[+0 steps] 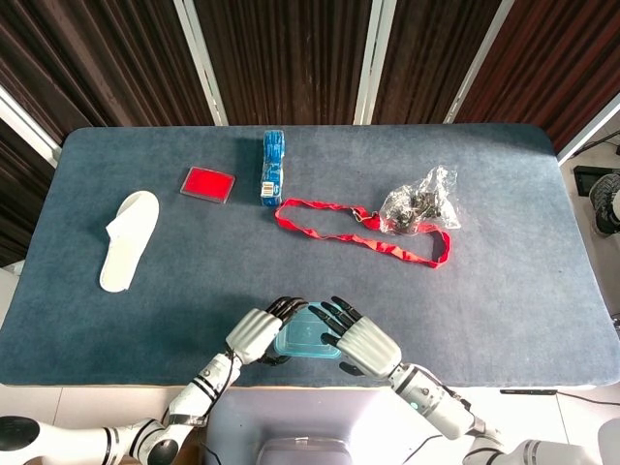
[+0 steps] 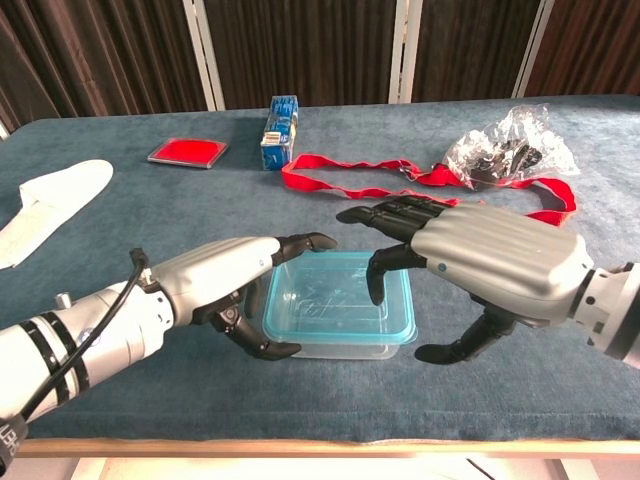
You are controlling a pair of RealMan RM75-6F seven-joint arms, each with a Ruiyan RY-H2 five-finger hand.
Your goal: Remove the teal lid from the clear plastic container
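The clear plastic container (image 2: 340,343) with its teal lid (image 2: 335,297) (image 1: 302,336) sits near the table's front edge. My left hand (image 2: 225,281) (image 1: 260,332) grips the container's left end, fingers over the lid's far corner and thumb under the near side. My right hand (image 2: 480,256) (image 1: 356,340) hovers over the container's right end with its fingers spread; fingertips reach down above the lid, thumb low at the right. I cannot tell whether it touches the lid.
A red lanyard (image 1: 358,232) and a crumpled clear bag (image 1: 418,201) lie in the right centre. A blue box (image 1: 273,167) and a red case (image 1: 208,183) sit further back. A white slipper (image 1: 127,238) lies at the left.
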